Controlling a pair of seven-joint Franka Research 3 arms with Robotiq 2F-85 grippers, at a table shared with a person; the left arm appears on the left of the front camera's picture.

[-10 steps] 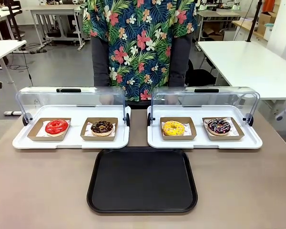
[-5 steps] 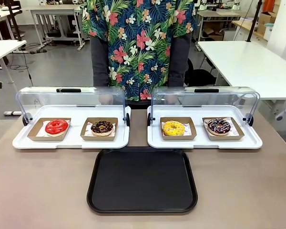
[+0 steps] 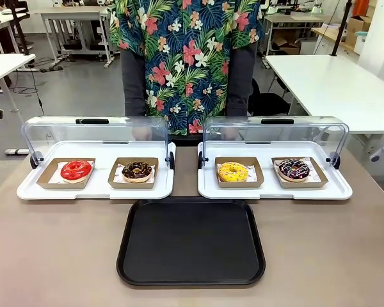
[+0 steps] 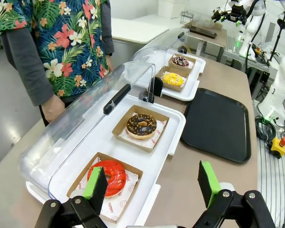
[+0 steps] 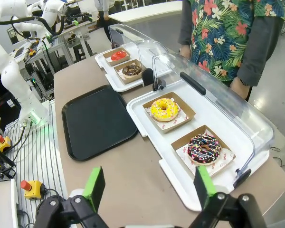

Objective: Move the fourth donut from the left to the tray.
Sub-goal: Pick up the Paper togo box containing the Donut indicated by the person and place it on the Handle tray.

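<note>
Chocolate-glazed fourth donut (image 5: 204, 148) sits on the right arm's side, with both grippers spread wide and empty.
Seen from the right wrist, the right gripper (image 5: 149, 185) hangs with green pads apart, and the sprinkled donut rests in its brown cardboard holder (image 5: 224, 142) just ahead, slightly toward one pad, under the raised clear lid (image 5: 218, 102). The left gripper (image 4: 152, 180), also open, has the red donut (image 4: 107, 171) ahead of it, well apart from the target. The right arm looks much nearer; the black tray (image 5: 97, 121) lies beyond the yellow donut (image 5: 163, 109), toward the table's middle.
</note>
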